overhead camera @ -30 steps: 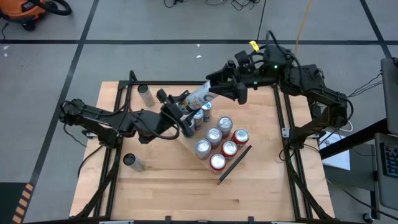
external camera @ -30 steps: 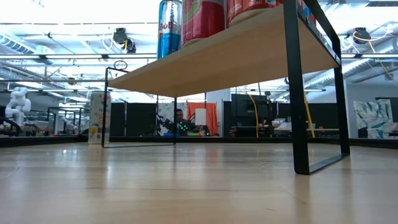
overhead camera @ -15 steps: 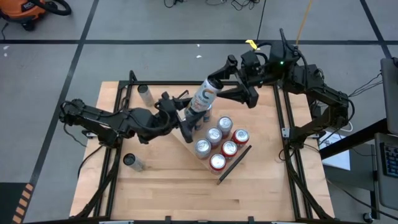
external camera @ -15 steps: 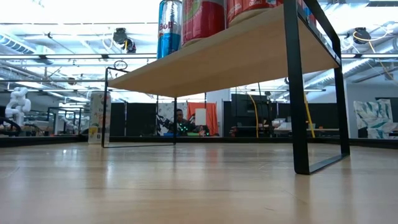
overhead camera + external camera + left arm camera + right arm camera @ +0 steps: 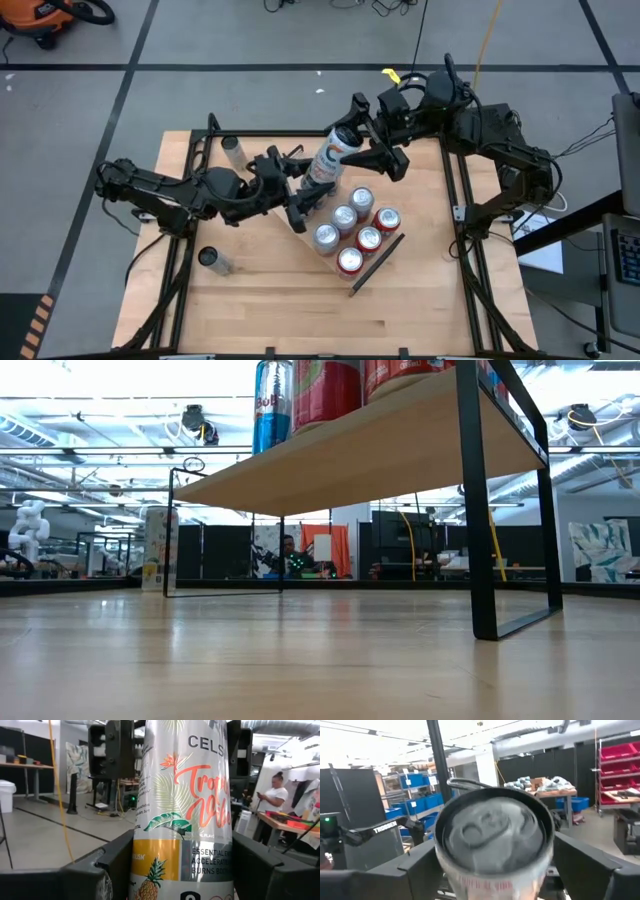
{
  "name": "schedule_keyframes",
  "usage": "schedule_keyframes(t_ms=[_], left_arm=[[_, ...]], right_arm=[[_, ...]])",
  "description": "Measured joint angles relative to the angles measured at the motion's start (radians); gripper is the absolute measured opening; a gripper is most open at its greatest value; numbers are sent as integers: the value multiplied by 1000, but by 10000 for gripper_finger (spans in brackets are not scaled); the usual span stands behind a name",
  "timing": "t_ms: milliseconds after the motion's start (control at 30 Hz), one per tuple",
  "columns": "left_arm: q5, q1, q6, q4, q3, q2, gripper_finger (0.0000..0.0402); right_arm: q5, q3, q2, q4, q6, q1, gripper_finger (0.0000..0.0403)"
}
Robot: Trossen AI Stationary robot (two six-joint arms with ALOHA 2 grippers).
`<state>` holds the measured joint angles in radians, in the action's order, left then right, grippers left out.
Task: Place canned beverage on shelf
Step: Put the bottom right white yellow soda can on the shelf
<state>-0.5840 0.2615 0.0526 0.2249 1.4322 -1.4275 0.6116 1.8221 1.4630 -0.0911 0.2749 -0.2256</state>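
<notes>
A: Left gripper, centre of the high view, just above the shelf's upper-left end: fingers pinch the base of a tall white can. In its wrist view the can stands between both dark fingers, touching each.

B: Right gripper?

A: Upper centre, at the same can's top end. Its fingers straddle the lid, one on each side; whether they press it, cannot tell.

B: Can's attitude?

A: Tilted, top toward the upper right, held off the board.

B: Shelf load?

A: Silver-topped cans and red ones in a block on the shelf, centre frame. Low view shows the shelf's underside and a black rail.

B: Elsewhere?

A: One loose can upper left of the table, another lower left.
</notes>
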Motion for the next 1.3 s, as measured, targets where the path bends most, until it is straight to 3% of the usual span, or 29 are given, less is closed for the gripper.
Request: schedule_keyframes(t_ms=[467, 700, 1033, 1300], left_arm=[[-1, -1, 20, 5, 0, -1, 261], [-61, 5, 0, 1, 0, -1, 272], [-183, 17, -174, -3, 1, 7, 365], [-246, 12, -174, -2, 1, 15, 370]], right_arm=[[23, 0, 4, 12, 5, 7, 233], [22, 0, 5, 12, 34, 8, 236], [-36, -2, 6, -3, 50, 7, 237], [-112, -2, 4, -62, -17, 3, 239]])
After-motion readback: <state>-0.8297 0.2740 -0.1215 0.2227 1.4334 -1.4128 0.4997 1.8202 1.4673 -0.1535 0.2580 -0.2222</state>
